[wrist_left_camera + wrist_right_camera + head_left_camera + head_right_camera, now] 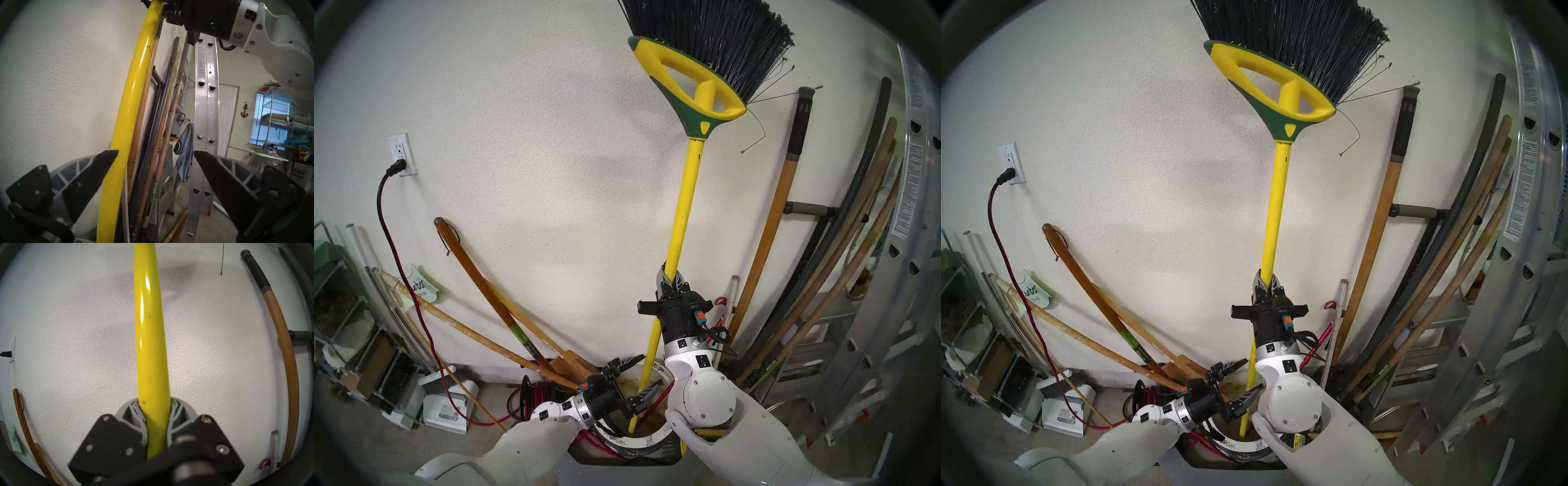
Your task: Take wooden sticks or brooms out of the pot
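The broom (685, 203) stands head-up, with a yellow pole, a yellow-and-green head (687, 78) and black bristles at the top. Its lower end is inside the pot (648, 441), which has a white flowered rim and a rust-stained inside. My right gripper (670, 271) is shut on the pole about halfway up; this also shows in the right wrist view (154, 405). My left gripper (648, 371) is open just above the pot, with the pole (129, 105) between its fingers, close to one finger (102, 162).
A thin red cane (653, 404) leans in the pot. A red-and-black cable reel (531, 393) sits left of it. Wooden handles (490, 298) lean on the wall at left. An orange-tan pole (772, 217), more poles (843, 271) and a metal ladder (907, 237) stand at right.
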Available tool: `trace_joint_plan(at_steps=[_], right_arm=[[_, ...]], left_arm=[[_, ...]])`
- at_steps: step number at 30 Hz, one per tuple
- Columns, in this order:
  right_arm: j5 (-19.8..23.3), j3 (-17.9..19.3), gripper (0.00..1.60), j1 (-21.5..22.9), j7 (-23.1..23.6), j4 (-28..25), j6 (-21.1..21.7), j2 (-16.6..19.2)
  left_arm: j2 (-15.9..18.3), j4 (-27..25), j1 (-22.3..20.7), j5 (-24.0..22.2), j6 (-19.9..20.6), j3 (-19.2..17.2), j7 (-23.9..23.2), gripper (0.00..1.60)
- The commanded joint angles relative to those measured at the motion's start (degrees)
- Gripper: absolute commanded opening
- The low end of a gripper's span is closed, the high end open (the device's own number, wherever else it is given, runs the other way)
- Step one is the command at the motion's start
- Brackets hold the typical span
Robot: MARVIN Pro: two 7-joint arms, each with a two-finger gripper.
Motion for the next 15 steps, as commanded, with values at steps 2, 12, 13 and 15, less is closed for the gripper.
trace_joint_plan(at_steps=[2,12,13,15], right_arm=[[0.04,-1.25,0.0,-0.4,0.46,-4.8,0.4,-0.28],[0.59,-1.42,0.0,-1.82,0.63,-7.52,1.74,0.96],[0.7,-1.28,0.0,-1.78,0.66,-7.74,1.86,1.04],[0.91,-1.04,0.0,-1.76,0.74,-8.06,2.11,1.23]], left_arm=[[-1.73,3.51,-3.26,-0.36,-2.48,1.43,-5.59,1.6],[-3.24,7.66,-6.01,-0.77,-4.71,3.77,-2.8,1.6],[-3.28,7.87,-6.21,-0.66,-4.82,4.15,-2.05,1.6],[-3.54,8.84,-6.76,-0.59,-5.67,4.46,-1.78,1.6]])
